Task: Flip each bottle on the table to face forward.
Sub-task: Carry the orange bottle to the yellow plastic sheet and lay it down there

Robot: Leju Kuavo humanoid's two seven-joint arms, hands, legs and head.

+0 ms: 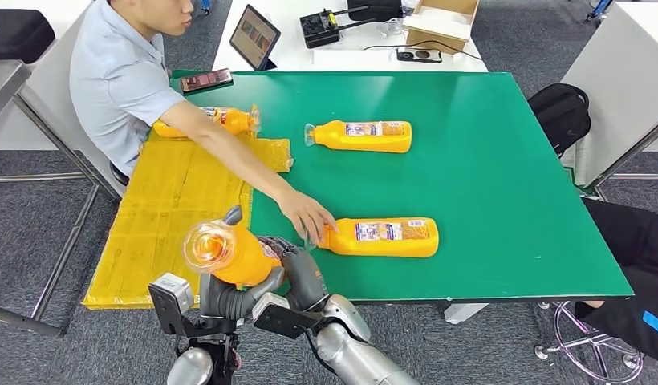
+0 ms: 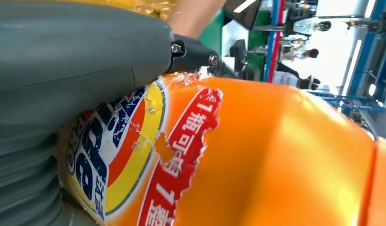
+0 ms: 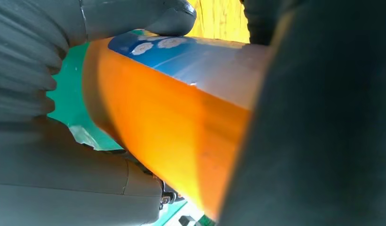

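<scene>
Both robot hands hold one orange detergent bottle [image 1: 233,253] lifted above the near left edge of the green table [image 1: 502,184]. The bottle is tilted, and its clear cap [image 1: 207,245] points up toward the head camera. The left hand [image 1: 229,293] grips it from below and from the left; in the left wrist view the grey thumb [image 2: 78,52] presses on the torn front label [image 2: 134,155] of this bottle (the label has blue letters, a yellow ring and a red band). The right hand [image 1: 298,269] grips the same bottle from the right side, and in the right wrist view its thumb [image 3: 134,16] and one dark finger [image 3: 323,122] are closed around the orange body, next to a blue label.

A second bottle [image 1: 380,237] lies on its side on the near part of the table, with the cap to the left. The hand of a seated person [image 1: 307,215] rests at the cap end of it; I cannot tell if the hand really grips it. A third bottle [image 1: 359,135] lies on its side farther away, near the middle, also with the cap to the left. A fourth bottle [image 1: 205,121] lies at the far left, partly behind the person's arm, on a yellow sheet [image 1: 169,216] which covers the left side of the table. A phone [image 1: 205,80] lies at the far left corner.
</scene>
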